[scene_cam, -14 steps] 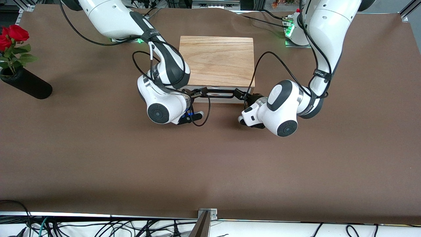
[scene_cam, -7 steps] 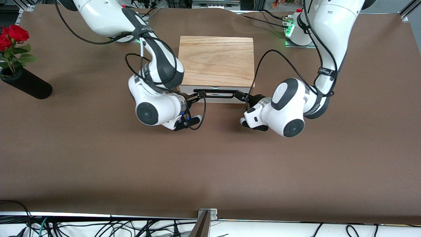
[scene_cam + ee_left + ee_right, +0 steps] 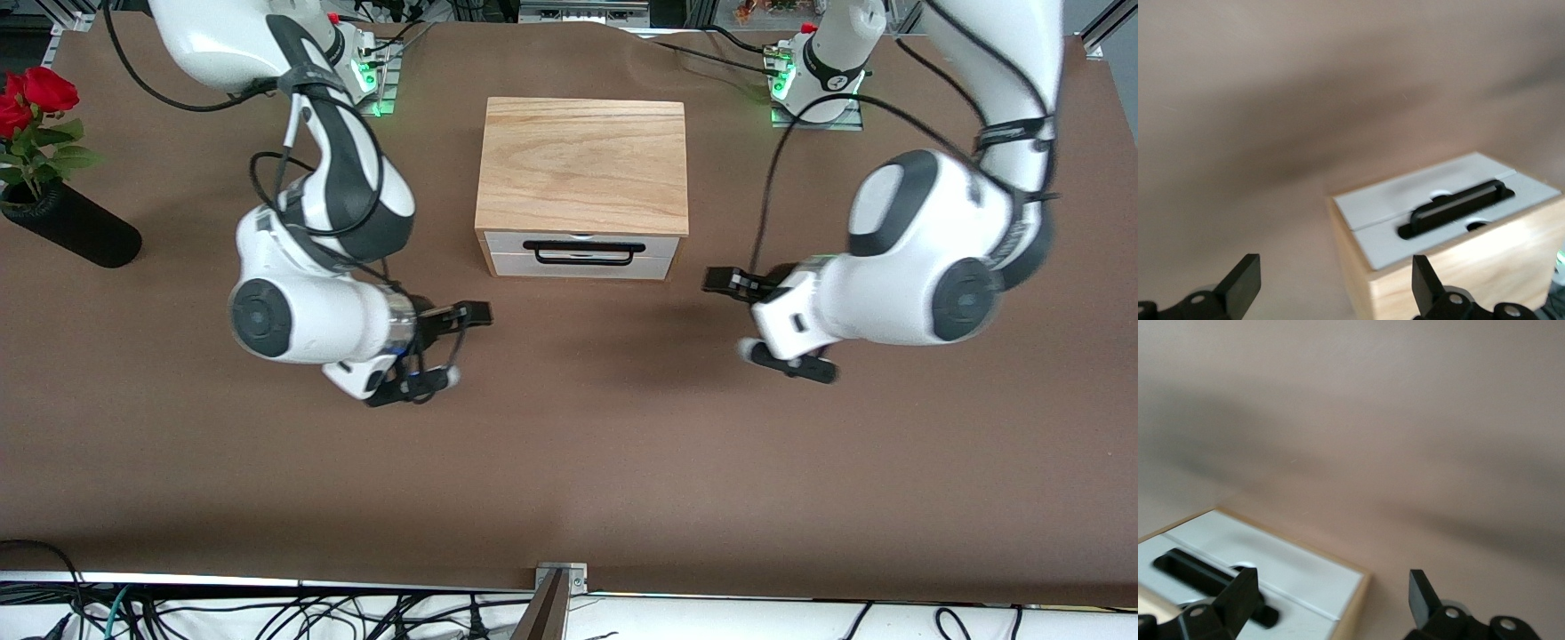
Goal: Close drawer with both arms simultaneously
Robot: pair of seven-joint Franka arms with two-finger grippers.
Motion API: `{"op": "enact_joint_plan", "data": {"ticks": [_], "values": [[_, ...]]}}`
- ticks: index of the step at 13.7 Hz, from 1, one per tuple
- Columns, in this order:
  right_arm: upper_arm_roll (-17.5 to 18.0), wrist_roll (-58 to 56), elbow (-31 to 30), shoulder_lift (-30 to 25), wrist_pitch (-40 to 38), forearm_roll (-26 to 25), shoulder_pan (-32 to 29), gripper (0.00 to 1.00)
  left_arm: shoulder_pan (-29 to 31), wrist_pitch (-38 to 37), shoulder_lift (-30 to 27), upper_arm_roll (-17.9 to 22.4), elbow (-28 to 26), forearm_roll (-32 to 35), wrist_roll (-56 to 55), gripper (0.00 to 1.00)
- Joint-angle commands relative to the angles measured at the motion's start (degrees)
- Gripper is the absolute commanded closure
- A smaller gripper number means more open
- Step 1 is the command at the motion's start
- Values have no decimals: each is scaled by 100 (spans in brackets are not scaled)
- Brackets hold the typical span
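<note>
The drawer (image 3: 582, 263) sits in the wooden box (image 3: 582, 164), its white front flush with the casing and its black bar handle (image 3: 583, 252) free. My right gripper (image 3: 474, 313) is open and empty above the table, off the box's corner toward the right arm's end. My left gripper (image 3: 720, 280) is open and empty, off the box's corner toward the left arm's end. The left wrist view shows the open left gripper (image 3: 1336, 279) and the drawer front (image 3: 1405, 200). The right wrist view shows the open right gripper (image 3: 1331, 592) and the drawer front (image 3: 1298, 570).
A black vase (image 3: 76, 227) with red roses (image 3: 31, 93) stands at the right arm's end of the table. The arm bases (image 3: 813, 84) stand at the edge farthest from the front camera. Brown table (image 3: 569, 444) stretches out toward the front camera.
Both grippers have pulled away from the drawer's handle, apart from each other and toward their own ends of the table. The handle and white front now show uncovered.
</note>
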Motion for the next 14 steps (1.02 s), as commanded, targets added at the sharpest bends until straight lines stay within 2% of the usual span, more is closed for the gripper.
{"op": "enact_joint_plan", "data": {"ticks": [1, 3, 5, 7, 9, 11, 14], "values": [[-402, -645, -14, -194, -48, -320, 38, 0, 221, -97, -335, -23, 57, 907, 558, 0], [-763, -1006, -14, -204, -101, -329, 47, 0, 352, -27, -678, -23, -22, 1646, 797, 0], [-1141, -1366, -32, -361, -84, -399, 152, 0, 598, 9, -1152, -23, -223, 1948, 727, 0], [-1142, -2032, -93, -632, -101, -880, -119, 0, 740, 393, -1906, -14, -976, 1975, 422, 0], [-1142, -2089, -373, -1141, -110, -1390, -295, 0, 827, 1322, -2610, -14, -2091, 1975, -115, 0], [-1046, -2098, -734, -1651, -110, -1856, -646, 0, 951, 1450, -2850, -23, -2386, 1931, -187, 0], [-345, -2115, -1024, -2276, -40, -2218, -1523, 0, 968, 1091, -2746, -32, -2194, 1975, -125, 0]]}}
